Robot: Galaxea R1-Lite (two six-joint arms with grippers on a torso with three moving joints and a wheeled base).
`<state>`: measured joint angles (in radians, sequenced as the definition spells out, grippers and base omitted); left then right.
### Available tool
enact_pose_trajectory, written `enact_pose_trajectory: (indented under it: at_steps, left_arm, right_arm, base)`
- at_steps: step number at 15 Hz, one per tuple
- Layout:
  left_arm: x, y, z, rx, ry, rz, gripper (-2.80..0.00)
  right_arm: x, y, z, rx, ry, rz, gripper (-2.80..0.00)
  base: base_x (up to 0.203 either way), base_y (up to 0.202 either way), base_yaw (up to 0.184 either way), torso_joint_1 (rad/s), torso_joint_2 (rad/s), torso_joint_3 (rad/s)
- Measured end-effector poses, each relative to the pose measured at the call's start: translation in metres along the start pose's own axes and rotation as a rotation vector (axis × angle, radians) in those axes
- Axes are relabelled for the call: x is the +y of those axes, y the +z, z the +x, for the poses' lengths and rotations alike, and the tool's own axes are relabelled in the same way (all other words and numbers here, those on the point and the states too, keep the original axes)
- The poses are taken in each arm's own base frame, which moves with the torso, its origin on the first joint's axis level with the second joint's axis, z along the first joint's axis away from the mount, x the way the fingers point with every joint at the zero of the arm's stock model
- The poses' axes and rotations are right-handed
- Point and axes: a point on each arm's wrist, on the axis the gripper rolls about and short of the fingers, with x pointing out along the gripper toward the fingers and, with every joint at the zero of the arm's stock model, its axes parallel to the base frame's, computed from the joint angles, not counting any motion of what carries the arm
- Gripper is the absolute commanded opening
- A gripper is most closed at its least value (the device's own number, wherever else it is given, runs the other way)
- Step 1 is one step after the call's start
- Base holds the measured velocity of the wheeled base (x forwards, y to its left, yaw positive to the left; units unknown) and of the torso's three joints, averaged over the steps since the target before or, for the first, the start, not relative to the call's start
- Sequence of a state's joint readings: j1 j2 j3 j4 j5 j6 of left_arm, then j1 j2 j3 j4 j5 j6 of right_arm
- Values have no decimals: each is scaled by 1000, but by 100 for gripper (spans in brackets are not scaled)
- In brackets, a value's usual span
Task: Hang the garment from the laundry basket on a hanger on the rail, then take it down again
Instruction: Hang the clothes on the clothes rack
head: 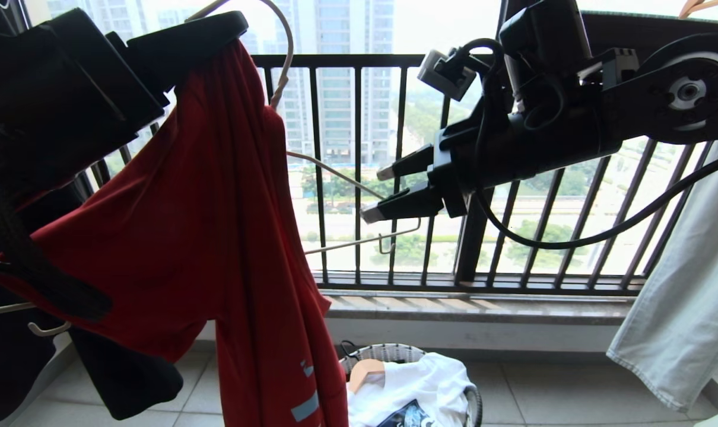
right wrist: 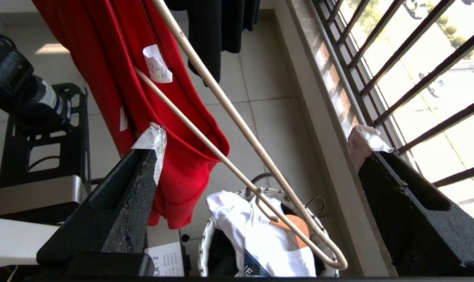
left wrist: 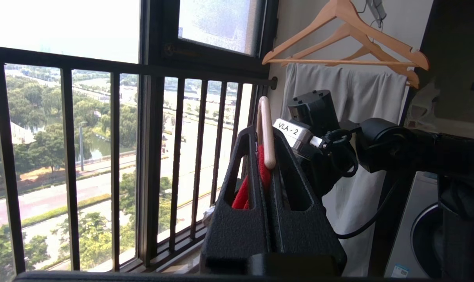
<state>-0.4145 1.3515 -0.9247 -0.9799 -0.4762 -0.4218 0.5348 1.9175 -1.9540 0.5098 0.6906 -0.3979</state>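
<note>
red garment (head: pixel 205 207) draped half over cream hanger (head: pixel 359 237), bunched

Bright daylight comes in through the railing (head: pixel 359 178) from outside. The sky is so bright that it looks almost white, and the tall buildings far away look pale and hazy. The robot arms in front of this light look very dark, nearly all black. The red shirt (head: pixel 216 225) is lit well and its colour is strong. Sunlight makes stripes of light and shadow on the ledge (right wrist: pixel 331 102) under the bars. The floor tiles (right wrist: pixel 260 58) are softly lit. Straight bars bend a little near the picture edges.
</note>
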Motion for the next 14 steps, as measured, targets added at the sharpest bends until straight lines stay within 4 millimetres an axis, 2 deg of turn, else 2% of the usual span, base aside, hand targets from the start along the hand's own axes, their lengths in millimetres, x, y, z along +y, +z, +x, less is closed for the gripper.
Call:
enact_pose_trajectory:
  at_steps: [8, 9, 14]
  left_arm:
    - [-4, 5, -3, -14, -6, 7, -280]
    - [-4, 6, -3, -16, -7, 8, -280]
    - [-7, 9, -6, -10, -6, 7, -280]
  right_arm:
    - [26, 3, 33, 13, 112, -18, 0]
    - [28, 4, 35, 13, 119, -20, -280]
    - [35, 10, 29, 1, 128, -2, -280]
  base:
    - [0, 0, 0, 0, 0, 0]
    - [0, 0, 0, 0, 0, 0]
    - [0, 0, 0, 0, 0, 0]
